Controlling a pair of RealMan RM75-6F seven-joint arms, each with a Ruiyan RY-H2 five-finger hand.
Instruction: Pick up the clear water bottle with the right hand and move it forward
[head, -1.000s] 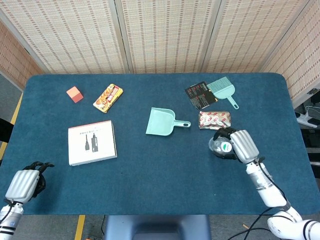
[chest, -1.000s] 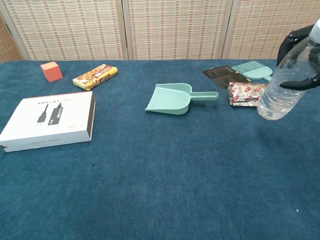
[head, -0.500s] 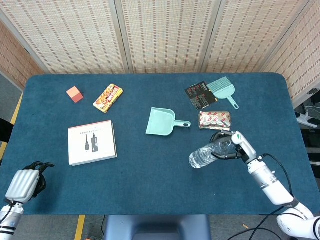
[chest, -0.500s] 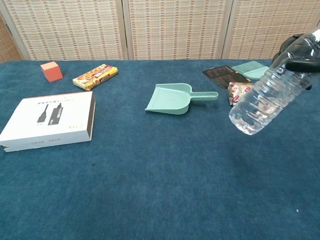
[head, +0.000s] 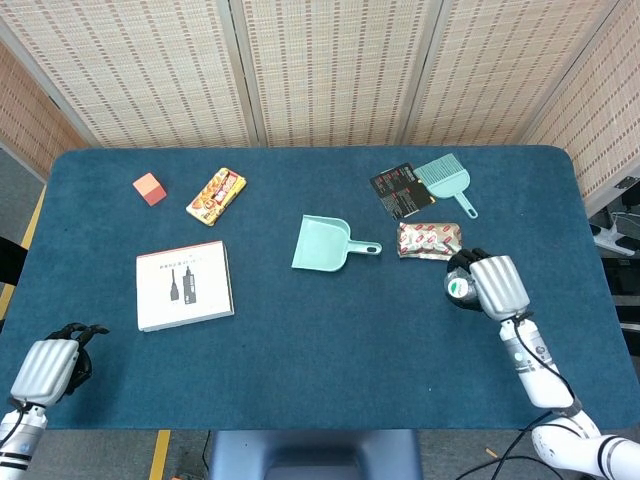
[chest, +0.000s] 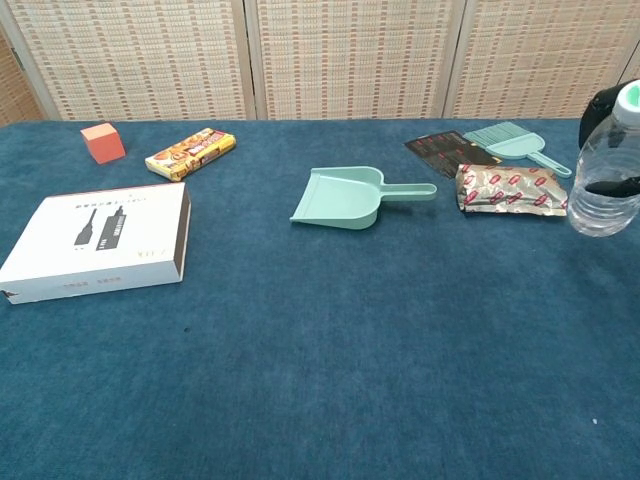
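My right hand (head: 492, 285) grips the clear water bottle (chest: 608, 174) at the right side of the table. In the chest view the bottle stands about upright with its green-white cap (chest: 630, 95) on top, and the dark fingers (chest: 603, 102) wrap it at the frame's right edge. From the head view only the cap (head: 458, 290) shows beside the hand. I cannot tell whether its base touches the cloth. My left hand (head: 48, 367) stays near the front left corner, fingers curled in, holding nothing.
A silver snack packet (chest: 511, 188) lies just left of the bottle, with a teal brush (chest: 514, 141) and dark card (chest: 450, 152) behind it. A teal dustpan (chest: 345, 197) sits mid-table. A white box (head: 184, 285), snack bar (head: 216, 195) and orange cube (head: 149, 187) are on the left.
The bottle was tilted with its base to the left half a second ago; it is now swung back upright and sits further right, near the table's right side. The left hand has not moved.
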